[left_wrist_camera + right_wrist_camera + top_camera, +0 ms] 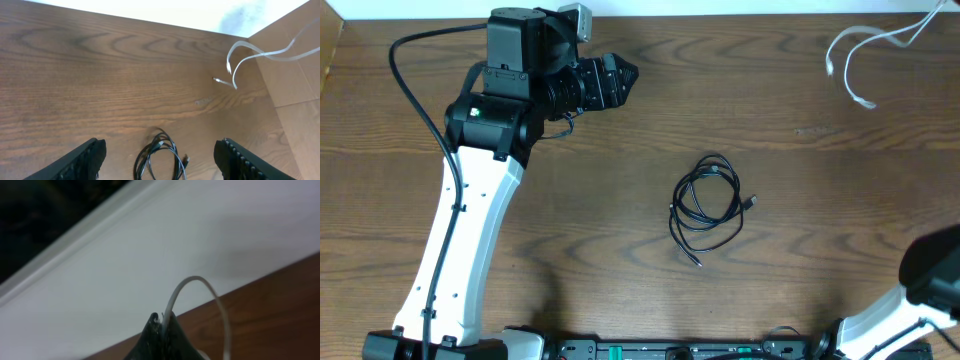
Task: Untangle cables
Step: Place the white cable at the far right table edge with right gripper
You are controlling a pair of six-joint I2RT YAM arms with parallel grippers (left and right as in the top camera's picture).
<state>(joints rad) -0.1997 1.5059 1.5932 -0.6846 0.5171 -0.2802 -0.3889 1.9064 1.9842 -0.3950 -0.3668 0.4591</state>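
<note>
Item: left tool (160, 146). Jaws spread wide with nothing between them. It touches no cable.

Item: right tool (162, 319). It shows clearly only in its own wrist view. The fingertips are drawn together and pinch the white cable (192, 279), which leaves the tip, rises in a narrow arch and drops on the tool's right side toward the bench (570, 200).

Item: black cables (708, 205). One loose coil lying flat on the bench, ahead of the left tool and roughly centred between its two fingers, well apart from them. A small plug juts from the coil on the right-finger side, and another trails from the coil's edge. How many cords make up the coil cannot be told.

Item: white cable, remainder. It lies beyond the black coil as seen from the left tool, off toward the right-finger side and well apart from the coil. There are two curving strands. Their free ends hang above the bench, and the rest lifts toward the bench corner and leaves the overhead view.
</note>
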